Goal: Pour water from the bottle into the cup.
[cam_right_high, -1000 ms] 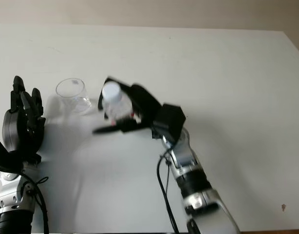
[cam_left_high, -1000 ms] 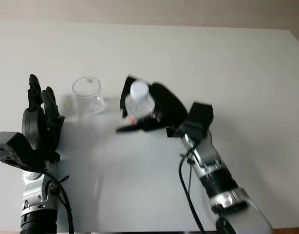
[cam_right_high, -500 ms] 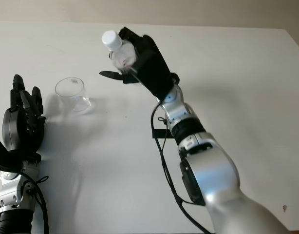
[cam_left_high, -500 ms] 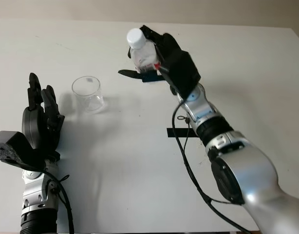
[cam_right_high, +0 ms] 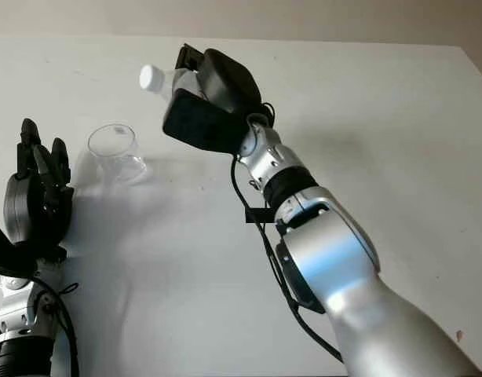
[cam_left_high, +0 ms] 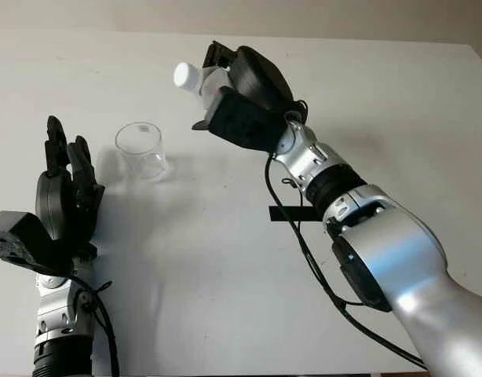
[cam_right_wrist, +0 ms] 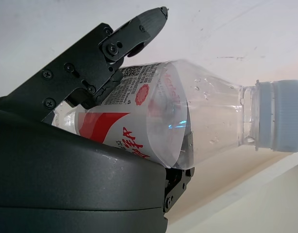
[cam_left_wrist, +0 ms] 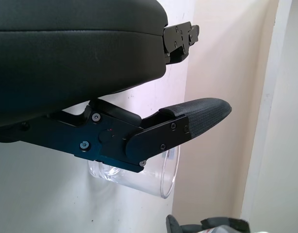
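My right hand [cam_left_high: 233,94] is shut on a clear plastic bottle [cam_right_wrist: 178,121] with a red label and a white cap [cam_left_high: 185,75]. It holds the bottle raised above the table and tilted, with the cap pointing left toward the cup. The clear cup [cam_left_high: 141,149] stands upright on the white table, down and left of the cap and apart from it. The cap is on the bottle [cam_right_high: 164,79]. My left hand [cam_left_high: 64,196] is open at the near left, just left of the cup [cam_left_wrist: 139,177].
The white table [cam_left_high: 398,110] runs back to a beige wall. A short black strip of tape [cam_left_high: 292,213] lies on the table under my right forearm.
My right hand lifted the bottle from beside the cup, carried it up and back, then tipped it so the cap now points left. The left hand and cup stayed put.
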`<act>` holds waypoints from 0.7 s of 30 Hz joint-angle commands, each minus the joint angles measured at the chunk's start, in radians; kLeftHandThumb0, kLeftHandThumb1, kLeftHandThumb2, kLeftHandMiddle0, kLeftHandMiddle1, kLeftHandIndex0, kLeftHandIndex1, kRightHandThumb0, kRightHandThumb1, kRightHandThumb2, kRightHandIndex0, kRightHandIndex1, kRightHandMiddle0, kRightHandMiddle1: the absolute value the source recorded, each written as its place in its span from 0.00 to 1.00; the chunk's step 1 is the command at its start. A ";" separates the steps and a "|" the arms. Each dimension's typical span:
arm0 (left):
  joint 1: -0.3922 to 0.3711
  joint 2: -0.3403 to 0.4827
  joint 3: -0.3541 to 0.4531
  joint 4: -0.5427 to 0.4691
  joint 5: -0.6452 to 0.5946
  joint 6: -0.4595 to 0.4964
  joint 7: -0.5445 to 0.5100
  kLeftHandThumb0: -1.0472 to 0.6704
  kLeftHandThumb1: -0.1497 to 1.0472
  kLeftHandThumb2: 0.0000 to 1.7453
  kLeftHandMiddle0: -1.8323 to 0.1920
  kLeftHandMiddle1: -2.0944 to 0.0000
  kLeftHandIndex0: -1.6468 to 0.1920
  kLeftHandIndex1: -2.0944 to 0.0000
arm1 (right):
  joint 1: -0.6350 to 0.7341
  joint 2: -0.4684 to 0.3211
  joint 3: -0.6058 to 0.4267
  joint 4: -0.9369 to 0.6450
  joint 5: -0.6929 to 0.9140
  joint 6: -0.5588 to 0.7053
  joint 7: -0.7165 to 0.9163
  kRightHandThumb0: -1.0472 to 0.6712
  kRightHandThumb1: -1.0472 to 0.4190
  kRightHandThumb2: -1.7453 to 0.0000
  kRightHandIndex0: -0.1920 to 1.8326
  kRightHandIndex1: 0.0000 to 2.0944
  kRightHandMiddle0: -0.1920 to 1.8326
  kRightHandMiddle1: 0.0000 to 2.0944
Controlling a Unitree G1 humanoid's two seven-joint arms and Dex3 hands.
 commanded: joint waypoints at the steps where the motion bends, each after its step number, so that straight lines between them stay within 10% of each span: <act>1: 0.001 -0.012 -0.008 0.015 0.007 0.002 0.004 0.20 1.00 0.43 0.96 0.98 1.00 0.98 | -0.063 0.015 0.017 0.006 -0.017 0.015 -0.014 0.52 0.00 0.92 0.61 1.00 0.45 1.00; 17: -0.015 -0.026 -0.031 0.044 0.030 -0.034 0.012 0.20 1.00 0.45 0.97 0.97 0.99 0.98 | -0.143 0.057 0.126 0.041 -0.128 0.129 -0.081 0.50 0.02 0.95 0.31 1.00 0.21 1.00; 21: -0.015 -0.025 -0.029 0.051 0.025 -0.042 0.005 0.20 1.00 0.45 0.97 0.97 0.99 0.98 | -0.145 0.058 0.160 0.046 -0.163 0.134 -0.112 0.47 0.04 0.97 0.38 1.00 0.17 0.97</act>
